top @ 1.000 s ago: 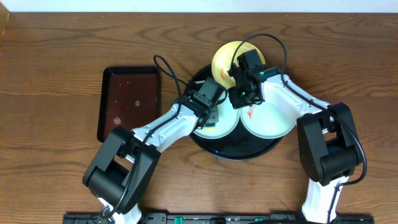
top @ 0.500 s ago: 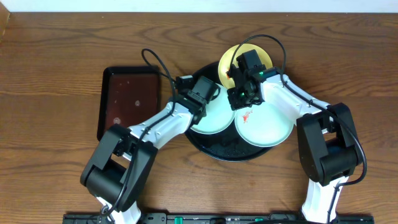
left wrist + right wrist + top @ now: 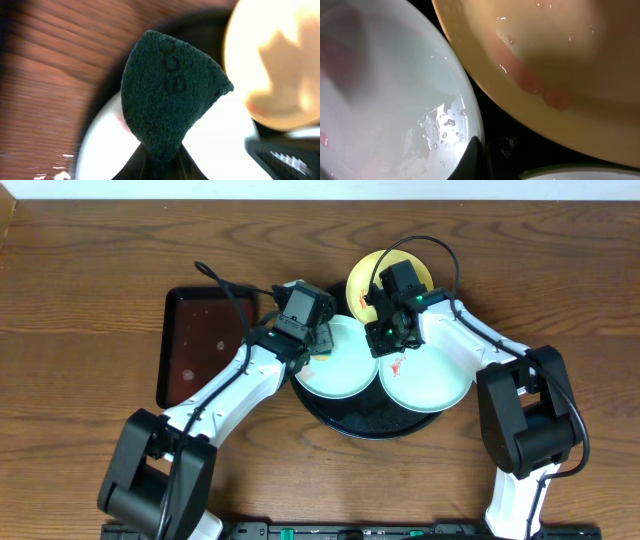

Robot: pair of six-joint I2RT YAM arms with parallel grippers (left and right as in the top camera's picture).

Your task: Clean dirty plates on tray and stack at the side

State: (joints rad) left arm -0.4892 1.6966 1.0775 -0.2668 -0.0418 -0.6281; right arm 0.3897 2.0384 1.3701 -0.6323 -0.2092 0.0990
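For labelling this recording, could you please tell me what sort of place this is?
Likely a robotics lab bench staged for dishwashing: two robot arms at a wooden table, smeared plates on a black tray.

black tray [image 3: 372, 422] | yellow plate [image 3: 361, 280] far rim | left white plate [image 3: 345, 370] | right white plate [image 3: 432, 385] red-smeared

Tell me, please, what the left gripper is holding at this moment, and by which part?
The left gripper holds a dark green scouring pad, pinched at its narrow lower corner, with the wide end pointing away from the fingers.
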